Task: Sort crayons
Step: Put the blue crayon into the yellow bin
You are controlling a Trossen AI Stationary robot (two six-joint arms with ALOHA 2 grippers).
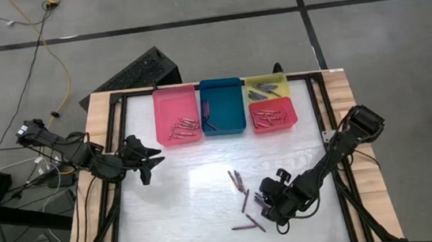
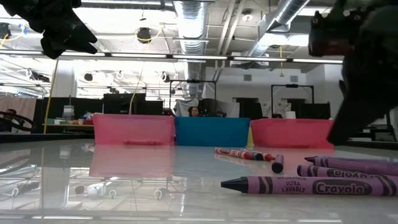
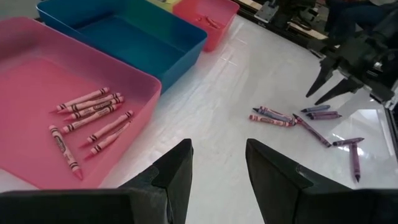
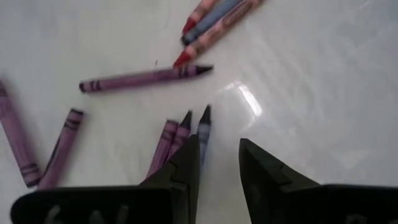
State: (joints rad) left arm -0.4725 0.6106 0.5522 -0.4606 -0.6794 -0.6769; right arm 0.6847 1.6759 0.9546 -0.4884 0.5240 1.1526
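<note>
From above, the right claw (image 1: 270,207) hangs low over loose crayons (image 1: 239,182) scattered on the table (image 1: 193,210); the left claw (image 1: 150,161) waits just short of the pink tray (image 1: 175,113), where pink crayons (image 1: 184,127) lie.

At table height, purple crayons (image 2: 311,185) lie in front of the trays.

The left wrist shows its fingers (image 3: 177,168) spread, empty.

The right wrist shows fingers (image 4: 189,162) parted, empty, with three crayons (image 4: 180,135) just beyond the tips.
</note>
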